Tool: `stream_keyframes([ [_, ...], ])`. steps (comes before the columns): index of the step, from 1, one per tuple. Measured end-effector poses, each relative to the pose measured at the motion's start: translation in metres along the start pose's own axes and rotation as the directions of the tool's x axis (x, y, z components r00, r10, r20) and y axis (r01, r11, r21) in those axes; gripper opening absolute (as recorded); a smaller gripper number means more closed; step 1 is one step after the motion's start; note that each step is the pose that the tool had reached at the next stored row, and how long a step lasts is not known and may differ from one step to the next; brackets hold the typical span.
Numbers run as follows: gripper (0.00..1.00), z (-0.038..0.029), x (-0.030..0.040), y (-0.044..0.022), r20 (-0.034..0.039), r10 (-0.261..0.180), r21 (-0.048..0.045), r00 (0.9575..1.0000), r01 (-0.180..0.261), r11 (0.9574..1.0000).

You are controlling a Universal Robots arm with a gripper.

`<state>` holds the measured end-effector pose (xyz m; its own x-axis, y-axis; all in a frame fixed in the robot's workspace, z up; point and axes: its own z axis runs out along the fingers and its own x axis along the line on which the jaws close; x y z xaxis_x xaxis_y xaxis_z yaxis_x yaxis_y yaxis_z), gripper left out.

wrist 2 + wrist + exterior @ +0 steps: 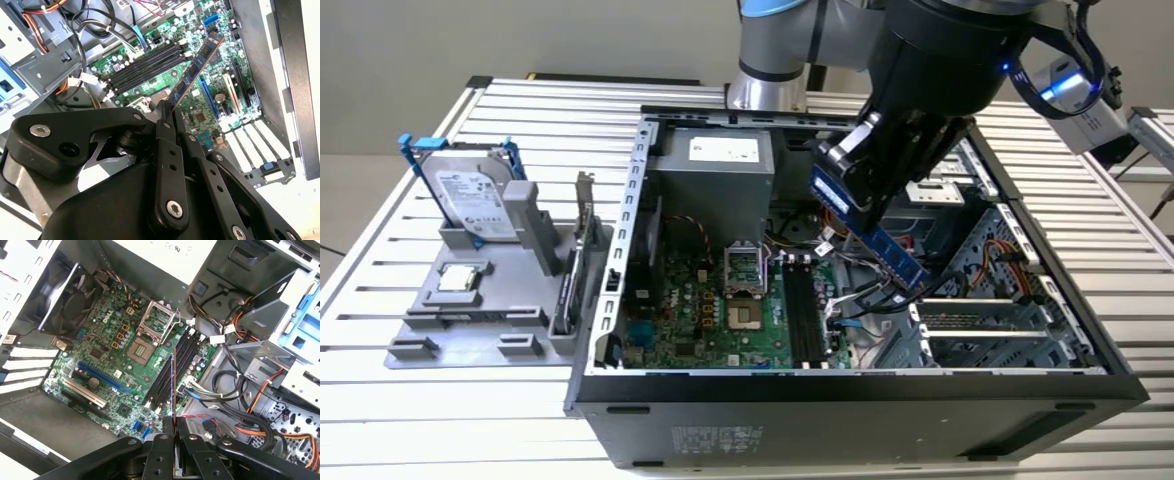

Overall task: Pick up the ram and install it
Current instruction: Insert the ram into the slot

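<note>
My gripper (pixel 851 180) is shut on the ram (pixel 887 245), a long narrow blue stick, and holds it tilted above the inside of the open computer case (pixel 854 385). In the second wrist view the ram (pixel 197 67) juts out from the gripper (pixel 168 112) over the green motherboard (pixel 210 107). Seen edge-on in the first wrist view, the ram (pixel 173 385) hangs at an angle to the black memory slots (pixel 162 377), still clear above them. Those slots (pixel 801 310) lie on the motherboard (pixel 700 315) below and to the exterior view's left of the ram.
A grey holder (pixel 480 325) to the exterior view's left of the case carries a silver hard drive (pixel 467 195), a dark card with a metal bracket (pixel 580 250) and a small chip (pixel 458 278). Loose cables (pixel 220 390), a drive cage (pixel 987 310) and the power supply (pixel 720 165) crowd the case.
</note>
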<state>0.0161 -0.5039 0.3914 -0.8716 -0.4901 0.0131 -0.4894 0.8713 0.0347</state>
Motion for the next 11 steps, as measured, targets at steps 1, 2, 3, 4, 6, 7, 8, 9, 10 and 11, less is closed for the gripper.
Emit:
stream_keyframes([
  [1, 0.00, 0.0000, 0.0000, 0.0000, 0.0001, 0.003, 0.0000, 1.0000, -0.003, 1.0000],
  [2, 0.00, 0.0000, 0.0000, 0.0000, 0.0001, 0.004, 0.0000, 1.0000, -0.004, 1.0000],
  [3, 0.00, 0.0000, 0.0000, 0.0000, 0.0001, 0.004, -0.0001, 1.0000, -0.004, 1.0000],
  [4, 0.00, 0.0000, 0.0000, 0.0000, 0.0001, 0.004, 0.0000, 1.0000, -0.004, 1.0000],
  [6, 0.00, 0.0000, 0.0000, 0.0000, 0.0002, 0.005, -0.0001, 1.0000, -0.005, 1.0000],
  [7, 0.00, 0.0000, 0.0000, 0.0000, 0.0002, 0.005, 0.0000, 1.0000, -0.005, 1.0000],
  [8, 0.00, 0.0000, 0.0000, 0.0000, 0.0002, 0.006, -0.0001, 1.0000, -0.006, 1.0000],
  [9, 0.00, 0.0000, 0.0000, 0.0000, 0.0003, 0.009, -0.0001, 1.0000, -0.009, 1.0000],
  [10, 0.00, 0.0000, 0.0000, 0.0000, 0.0004, 0.011, -0.0002, 0.9999, -0.011, 0.9999],
  [11, 0.00, 0.0000, 0.0000, 0.0000, 0.0005, 0.013, -0.0002, 0.9999, -0.013, 0.9999],
])
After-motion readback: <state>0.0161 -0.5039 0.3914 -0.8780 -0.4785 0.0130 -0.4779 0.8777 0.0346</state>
